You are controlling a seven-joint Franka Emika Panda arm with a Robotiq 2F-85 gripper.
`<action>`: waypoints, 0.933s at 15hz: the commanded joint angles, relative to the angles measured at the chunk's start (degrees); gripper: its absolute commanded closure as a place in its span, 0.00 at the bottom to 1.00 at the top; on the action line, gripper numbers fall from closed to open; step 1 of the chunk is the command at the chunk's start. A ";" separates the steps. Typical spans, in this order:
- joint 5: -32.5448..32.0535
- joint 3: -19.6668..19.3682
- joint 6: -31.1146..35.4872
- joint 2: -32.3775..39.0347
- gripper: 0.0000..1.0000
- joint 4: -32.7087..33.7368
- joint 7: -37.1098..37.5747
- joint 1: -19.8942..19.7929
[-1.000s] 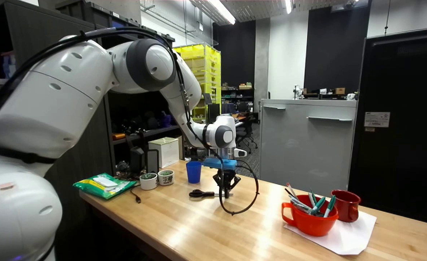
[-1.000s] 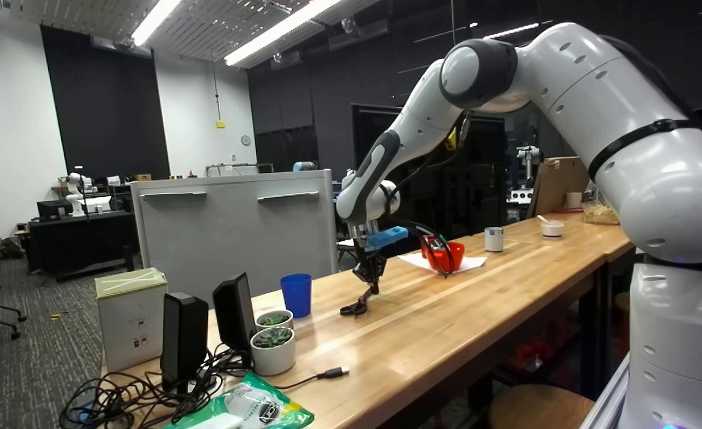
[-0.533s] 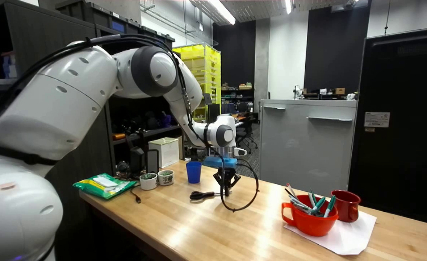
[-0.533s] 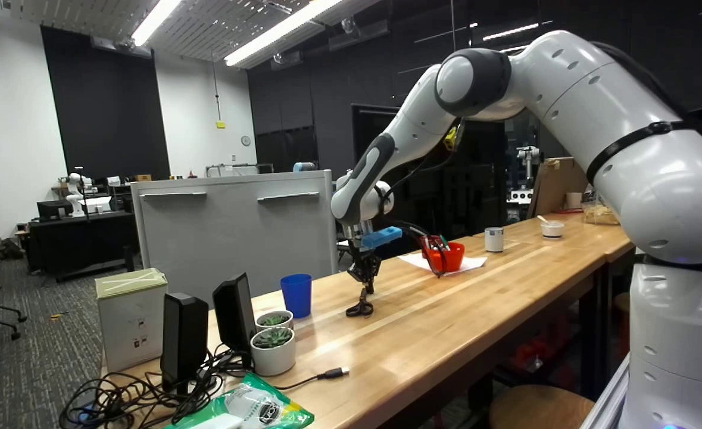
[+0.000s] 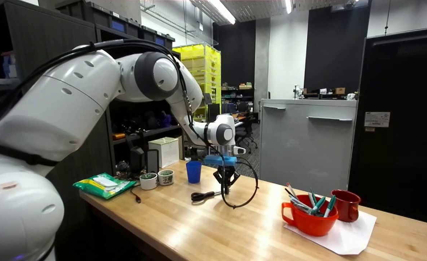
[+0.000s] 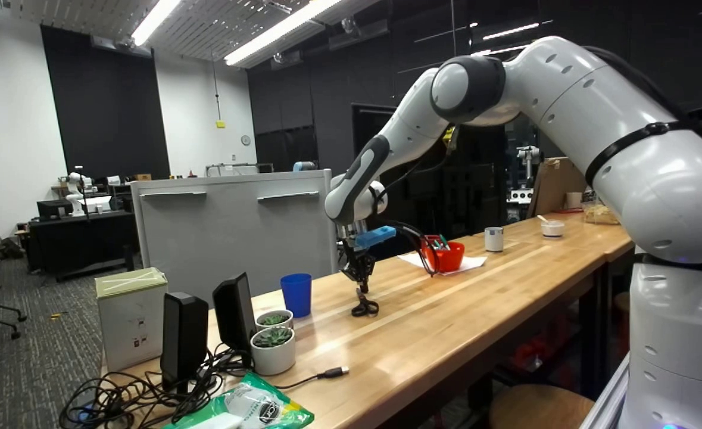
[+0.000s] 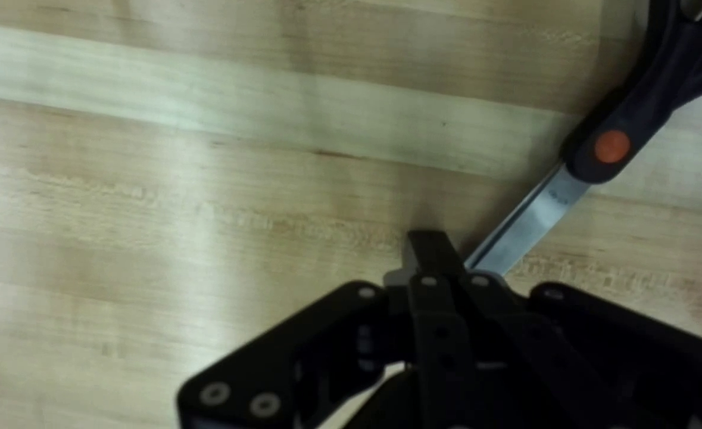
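My gripper (image 5: 226, 191) points down at the wooden table and looks shut. It shows in an exterior view (image 6: 365, 288), and its fingertips are together in the wrist view (image 7: 429, 245). A pair of scissors (image 7: 611, 146) with black handles and an orange pivot lies by the fingertips. Its blades run from upper right down behind the gripper, so the tip is hidden. Whether the fingers only touch the blade or pinch it, I cannot tell. In both exterior views the handles (image 5: 200, 196) (image 6: 365, 307) lie on the table beside the gripper. A blue cup (image 5: 193, 172) stands nearby.
Two small potted plants (image 5: 148, 181) (image 5: 166, 177), a green packet (image 5: 104, 185), black speakers (image 6: 184, 342) and cables stand at one end. A red bowl of markers (image 5: 311, 221) and a dark red mug (image 5: 345, 206) sit on white paper (image 5: 351, 235). A white cup (image 6: 493, 239) stands farther along.
In an exterior view the gripper has shifted a little left while the scissors' handles have swung right, so the scissors have turned on the table. The arm's elbow has lowered slightly.
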 commanded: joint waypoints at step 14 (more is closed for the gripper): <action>-2.76 0.98 -3.14 2.41 1.00 4.88 0.11 2.72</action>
